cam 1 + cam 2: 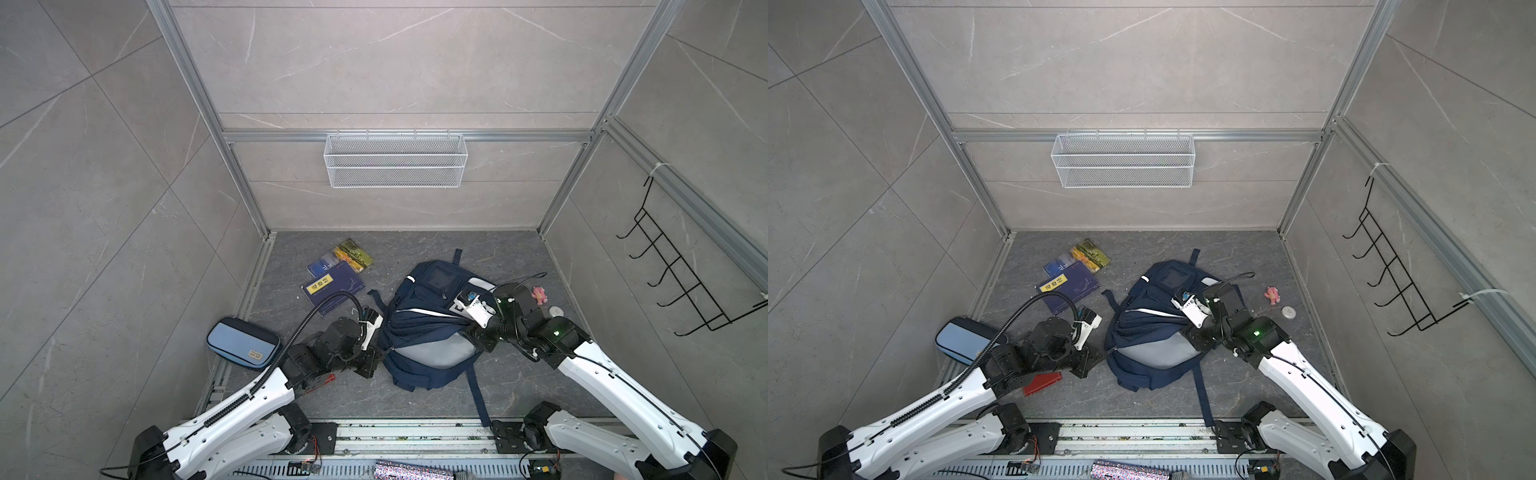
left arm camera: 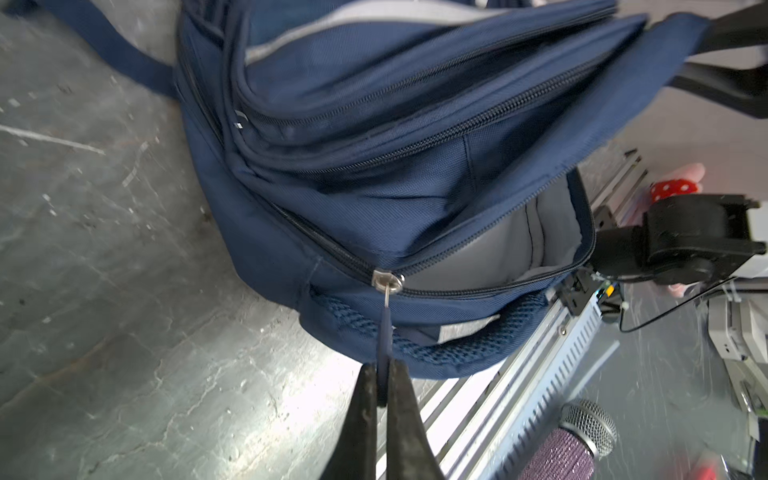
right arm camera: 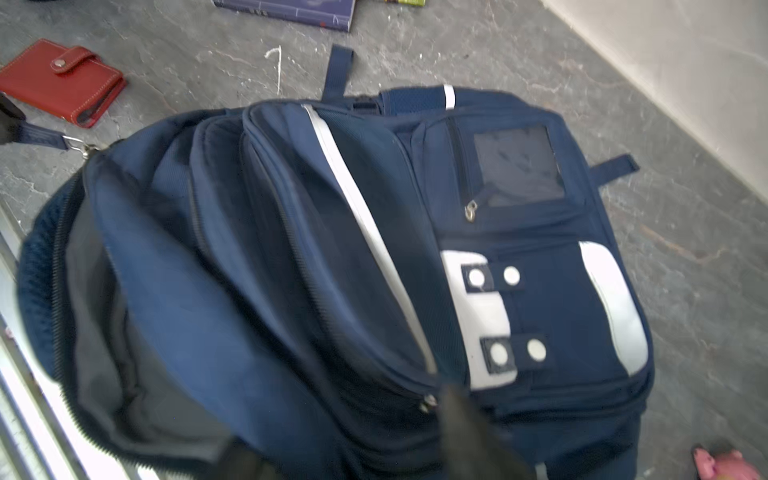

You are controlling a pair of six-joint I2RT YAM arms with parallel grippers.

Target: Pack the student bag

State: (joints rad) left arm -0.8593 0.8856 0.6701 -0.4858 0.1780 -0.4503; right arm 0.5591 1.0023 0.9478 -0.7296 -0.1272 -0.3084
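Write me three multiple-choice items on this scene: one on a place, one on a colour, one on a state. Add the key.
1. The pencil case lies:
A) on the work surface, left of the student bag
B) inside it
C) on top of it

2. The wallet is:
A) green
B) white
C) red

3. The left claw is:
A) shut on the wallet
B) shut on the bag's zip pull
C) open and empty

Key:
1 A: both top views show it on the surface by the left wall, apart from the bag.
2 C: the right wrist view shows red leather with a snap tab.
3 B: the left wrist view shows the fingers pressed together around the blue pull.
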